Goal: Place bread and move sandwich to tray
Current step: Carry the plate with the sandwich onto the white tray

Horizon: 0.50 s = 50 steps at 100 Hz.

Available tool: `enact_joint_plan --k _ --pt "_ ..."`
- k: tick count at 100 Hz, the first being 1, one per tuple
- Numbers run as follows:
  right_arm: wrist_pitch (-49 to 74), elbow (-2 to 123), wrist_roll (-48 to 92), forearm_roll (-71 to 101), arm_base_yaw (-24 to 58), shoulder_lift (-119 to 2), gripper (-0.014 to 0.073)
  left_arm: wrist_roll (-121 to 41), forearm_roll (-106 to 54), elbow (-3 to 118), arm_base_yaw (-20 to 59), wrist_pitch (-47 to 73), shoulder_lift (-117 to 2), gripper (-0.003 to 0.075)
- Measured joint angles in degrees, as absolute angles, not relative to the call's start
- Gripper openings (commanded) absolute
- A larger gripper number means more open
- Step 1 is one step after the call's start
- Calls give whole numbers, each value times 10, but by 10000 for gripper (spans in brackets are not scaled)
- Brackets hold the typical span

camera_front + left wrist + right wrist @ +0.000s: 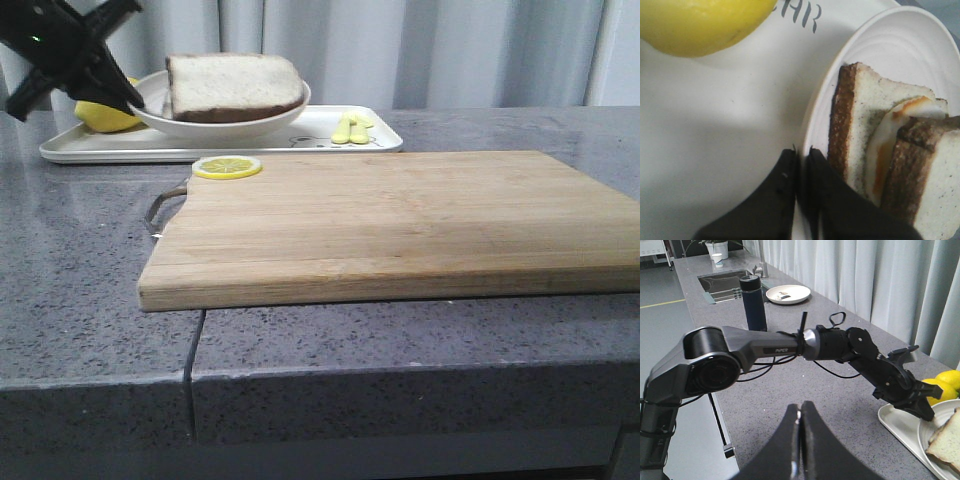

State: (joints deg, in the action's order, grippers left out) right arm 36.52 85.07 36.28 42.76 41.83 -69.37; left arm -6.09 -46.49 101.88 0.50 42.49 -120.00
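We see the left gripper nearly shut, its fingers pinching the rim of the dish that carries the sandwich. The dish is held just over the tray, beside a lemon. Our right gripper is closed on nothing.

Pinching the white dish rim between left gripper fingers; sandwich inside; lemon beside, on tray.
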Motion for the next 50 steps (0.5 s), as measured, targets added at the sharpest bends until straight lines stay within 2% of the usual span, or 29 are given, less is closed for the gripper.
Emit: enact_joint_plan --k 38,44,50 --pt "377 851 362 428 418 -694 -67 -44 -465 1026 14 393 -1227 -13" --pt "382 851 362 428 418 -694 -67 -43 -466 1026 14 392 -1228 20" --pt "385 851 362 428 418 -694 -67 -43 -468 1026 14 392 -1228 87"
